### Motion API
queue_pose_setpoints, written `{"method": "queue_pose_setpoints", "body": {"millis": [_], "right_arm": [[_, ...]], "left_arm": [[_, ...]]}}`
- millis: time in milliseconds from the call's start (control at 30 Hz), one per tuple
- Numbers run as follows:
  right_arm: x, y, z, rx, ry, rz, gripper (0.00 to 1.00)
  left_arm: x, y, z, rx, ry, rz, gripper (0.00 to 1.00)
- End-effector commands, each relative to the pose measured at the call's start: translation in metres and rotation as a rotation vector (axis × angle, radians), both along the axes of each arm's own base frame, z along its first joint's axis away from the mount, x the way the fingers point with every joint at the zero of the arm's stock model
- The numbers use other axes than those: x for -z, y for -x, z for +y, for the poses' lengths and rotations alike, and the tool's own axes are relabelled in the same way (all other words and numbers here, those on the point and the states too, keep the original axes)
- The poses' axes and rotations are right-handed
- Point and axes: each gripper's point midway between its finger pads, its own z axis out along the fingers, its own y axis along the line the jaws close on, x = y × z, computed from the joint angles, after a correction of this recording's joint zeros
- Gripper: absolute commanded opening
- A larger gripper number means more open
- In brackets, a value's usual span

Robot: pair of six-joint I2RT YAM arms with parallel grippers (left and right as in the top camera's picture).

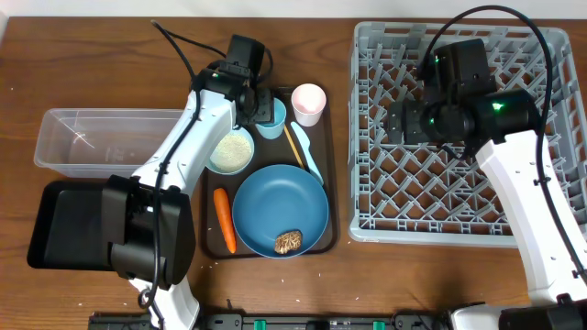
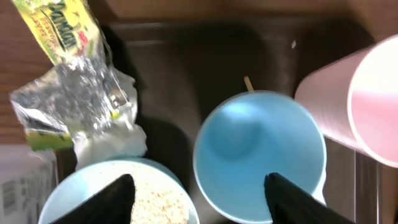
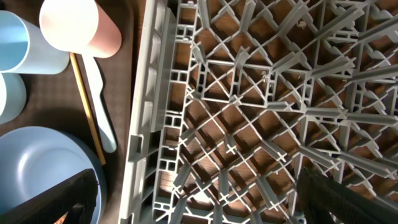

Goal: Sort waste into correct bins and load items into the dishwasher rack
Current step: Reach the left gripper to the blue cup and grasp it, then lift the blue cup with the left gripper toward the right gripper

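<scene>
Light-blue and upright, the small cup [image 2: 261, 152] is set at the back of the brown tray [image 1: 333, 220], just beside the pink cup [image 1: 308, 103]. The left tool [image 2: 200, 193] is held over it with its fingers spread wide, and nothing is pinched. A bowl of rice [image 1: 230, 151] is seen next to the small cup, with the crumpled wrapper [image 2: 68, 74] just beside the bowl. The blue plate [image 1: 280, 211] fills the front of the tray and carries the brown food piece [image 1: 288, 241]. The carrot [image 1: 224, 220] is laid on the tray beside the plate, and the knife [image 1: 310, 151] lies between the pink cup and the plate. On the table [image 1: 92, 55], the clear tub [image 1: 83, 137] and the black bin [image 1: 55, 220] are placed on one side of the tray and the grey rack [image 1: 367, 229] on the other. The right tool [image 3: 208, 196] is held above the rack, spread and empty.
</scene>
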Motion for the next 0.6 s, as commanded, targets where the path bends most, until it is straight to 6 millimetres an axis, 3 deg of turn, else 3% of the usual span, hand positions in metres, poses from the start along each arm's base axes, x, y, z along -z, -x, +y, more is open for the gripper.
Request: {"method": "queue_pose_setpoints", "body": {"millis": [0,133,367,567], "right_arm": [[-0.006,-0.001,0.004,-0.004,0.002,-0.019,0.97],[-0.005,-0.001,0.004,-0.004,0.002,-0.018,0.96],[-0.005,0.000,0.004,-0.004,0.003,-0.014,0.96],[-0.005,0.000,0.004,-0.004,0.003,-0.014,0.92]], "left_arm": [[0.010,-0.004,0.003,0.002,-0.034,0.000,0.60],[0.025,-0.006,-0.005,0.013,-0.008,0.025,0.47],[0.037,-0.004,-0.007,0.012,-0.003,0.057,0.42],[0.039,-0.006,0.003,-0.005,-0.047,0.049,0.14]]}}
